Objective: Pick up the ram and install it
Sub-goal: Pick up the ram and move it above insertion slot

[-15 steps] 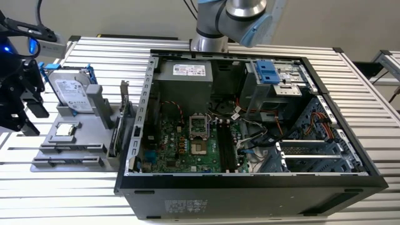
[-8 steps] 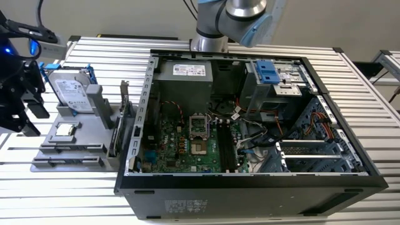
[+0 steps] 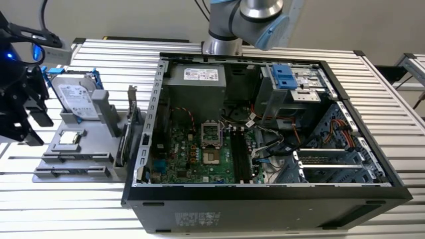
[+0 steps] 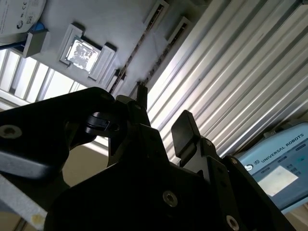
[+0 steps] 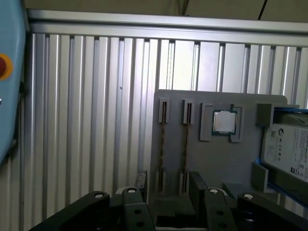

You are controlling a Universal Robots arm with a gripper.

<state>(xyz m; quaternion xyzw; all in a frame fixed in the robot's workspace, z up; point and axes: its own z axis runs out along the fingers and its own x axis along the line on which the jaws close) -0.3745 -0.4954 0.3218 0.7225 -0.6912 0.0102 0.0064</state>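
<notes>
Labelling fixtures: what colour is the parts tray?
The parts tray is grey; first wrist view shows it best.

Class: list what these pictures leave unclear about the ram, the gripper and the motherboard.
- Ram, first wrist view: edge-on in a slot of the gray holder; chips and label hidden.
- Gripper, exterior view: partly cut off by the left edge.
- Motherboard memory slots, exterior view: too dark to tell if filled.

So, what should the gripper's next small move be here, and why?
Probably a sideways shift to centre over one ram stick. The gripper is open and empty. In the first wrist view its fingers sit astride both sticks, which stand edge-up in the gray tray. Closing from this line would likely catch two or neither.
</notes>
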